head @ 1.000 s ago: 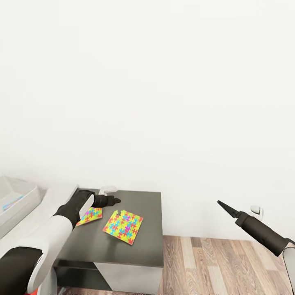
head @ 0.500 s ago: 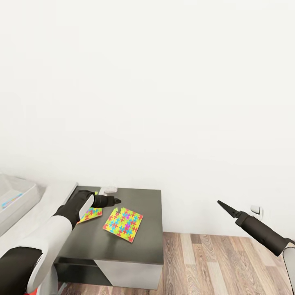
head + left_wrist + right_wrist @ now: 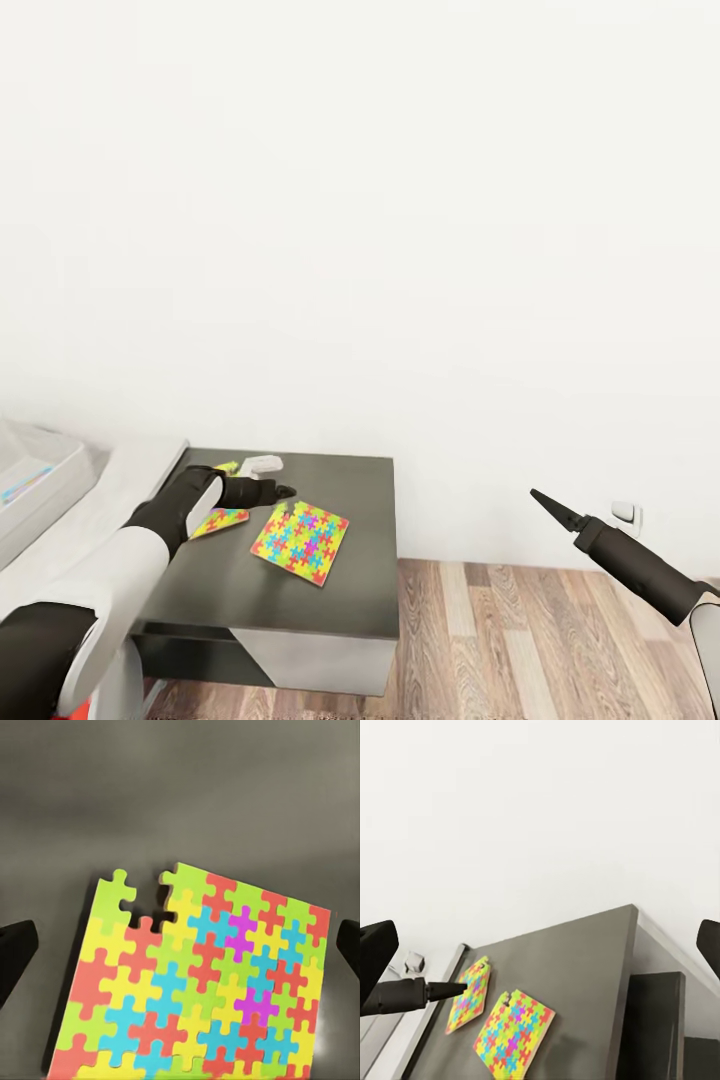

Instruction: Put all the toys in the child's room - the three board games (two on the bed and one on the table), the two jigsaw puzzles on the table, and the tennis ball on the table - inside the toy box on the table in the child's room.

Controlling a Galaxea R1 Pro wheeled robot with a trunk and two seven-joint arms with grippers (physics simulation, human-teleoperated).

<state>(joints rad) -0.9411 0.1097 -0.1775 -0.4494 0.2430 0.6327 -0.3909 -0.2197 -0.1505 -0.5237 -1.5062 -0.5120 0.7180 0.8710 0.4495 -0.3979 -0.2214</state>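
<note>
Flat on a dark grey table [image 3: 330,590], a jigsaw puzzle [image 3: 300,541] of bright interlocking pieces lies near the middle of the top, one corner notched where a piece is missing. A second jigsaw puzzle [image 3: 222,520] lies just beside it on the robot's left, partly hidden in the head view behind the left arm; the right wrist view shows the two puzzles [image 3: 514,1033] [image 3: 469,995] side by side but apart. The left gripper [image 3: 285,491] hangs over the near puzzle's notched corner, its dark tip pointing to the right and down at the table; in the left wrist view the puzzle [image 3: 195,982] lies spread between the two fingers [image 3: 16,952], which stand far apart at either edge of the picture and hold nothing. Whether the gripper touches the puzzle cannot be told. A small white object [image 3: 263,464] sits at the back edge of the dark table, too small to make out. To the left, a lighter grey-white table [image 3: 90,510] adjoins the dark one, and on it stands the toy box [image 3: 45,480], pale grey with sloping sides, something with a blue and orange stripe lying inside. The right gripper [image 3: 540,497] is held out over the wood plank floor [image 3: 540,640], well apart from the tables; its fingers [image 3: 376,952] sit wide apart with nothing between them. A white wall [image 3: 400,220] rises behind, with a small socket [image 3: 624,512] low down.
</note>
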